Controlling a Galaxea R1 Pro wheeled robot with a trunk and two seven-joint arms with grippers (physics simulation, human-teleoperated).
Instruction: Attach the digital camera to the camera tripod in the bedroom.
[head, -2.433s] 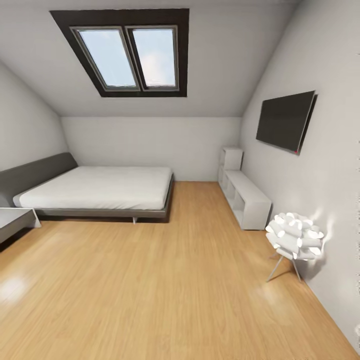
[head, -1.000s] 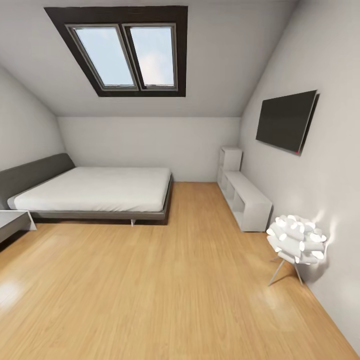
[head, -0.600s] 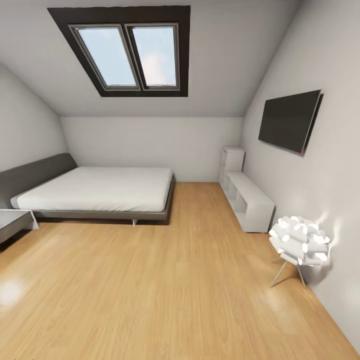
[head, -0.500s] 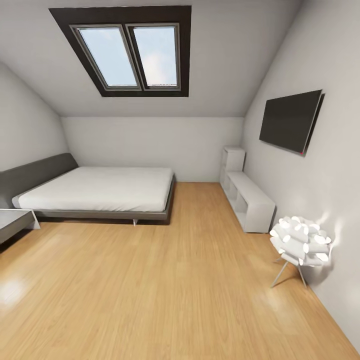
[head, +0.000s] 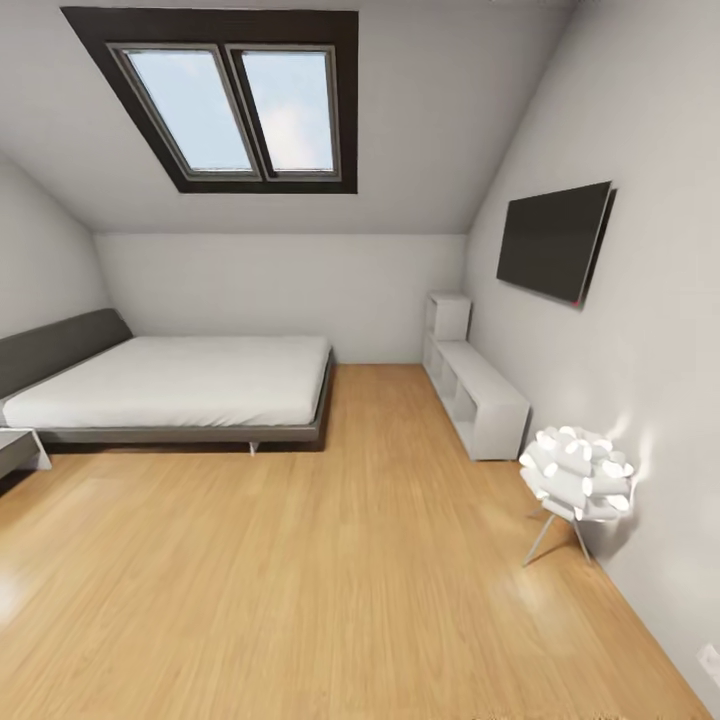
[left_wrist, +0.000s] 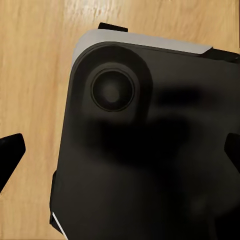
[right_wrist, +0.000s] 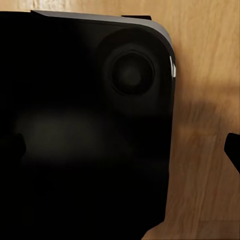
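While the robot faces into the bedroom (head: 280, 295), the relation the coming move depends on, the bearing of the digital camera and the camera tripod from either gripper, cannot be established; where either one stands I cannot tell, nor which arm is nearer. Ahead lie open wood floor (head: 300, 580), a low grey bed (head: 170, 385) to the left under the skylight (head: 230, 100), and a white shelf unit (head: 480, 395) against the right wall below a dark wall screen (head: 553, 240). Nearer on the right stands a small white lamp (head: 578, 475) on thin metal legs, which is not the tripod. A corner of a low grey table (head: 15, 450) shows at the left edge. Left gripper (left_wrist: 120, 152): both arms hang low over the robot's dark base (left_wrist: 150, 150), fingers spread wide and holding nothing. Right gripper (right_wrist: 125, 150): one fingertip (right_wrist: 232, 150) is visible and the other is lost against the black body, so its state is undetermined. Judgement: search phase; turn to survey the rest of the room, keeping clear of the lamp
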